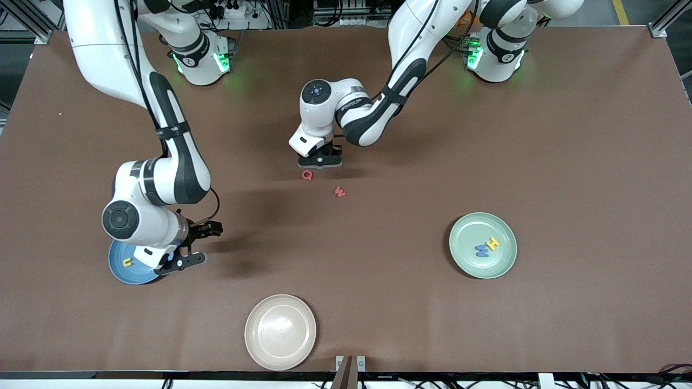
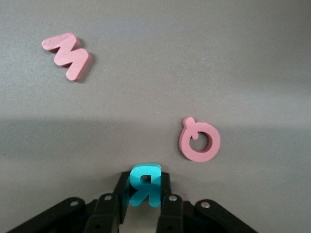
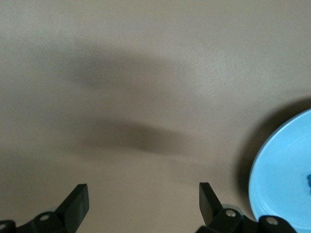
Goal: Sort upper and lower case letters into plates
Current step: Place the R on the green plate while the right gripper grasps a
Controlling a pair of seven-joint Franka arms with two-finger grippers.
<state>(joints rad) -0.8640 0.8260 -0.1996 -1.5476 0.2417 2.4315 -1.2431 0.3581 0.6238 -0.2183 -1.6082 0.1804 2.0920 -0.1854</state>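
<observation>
— Brown worktop (image 1: 486, 135) all the way across, and three plates on it. See the left gripper (image 1: 320, 160) down in the middle?

— Yes, its jaws are clamped on a teal R (image 2: 145, 184), held flat between the fingertips (image 2: 167, 187). Just clear of those jaws lies the red Q (image 1: 307, 174), and a bit farther out from them the red w (image 1: 340, 191), both flat on the worktop.

— And the right gripper (image 1: 186, 246)?

— Jaws spread wide, nothing between them. It hangs at the edge of the sky blue plate (image 1: 121, 270), which sits just beside the jaws; a yellow u (image 1: 127, 262) lies in that plate.

— What about the mint green plate (image 1: 465, 259)?

— Well apart from both sets of jaws, toward the left arm's end. It carries a yellow H (image 1: 493, 243) and a blue W (image 1: 481, 249), touching each other. Nearest the front camera sits a cream plate (image 1: 259, 346), with no letters in it
</observation>
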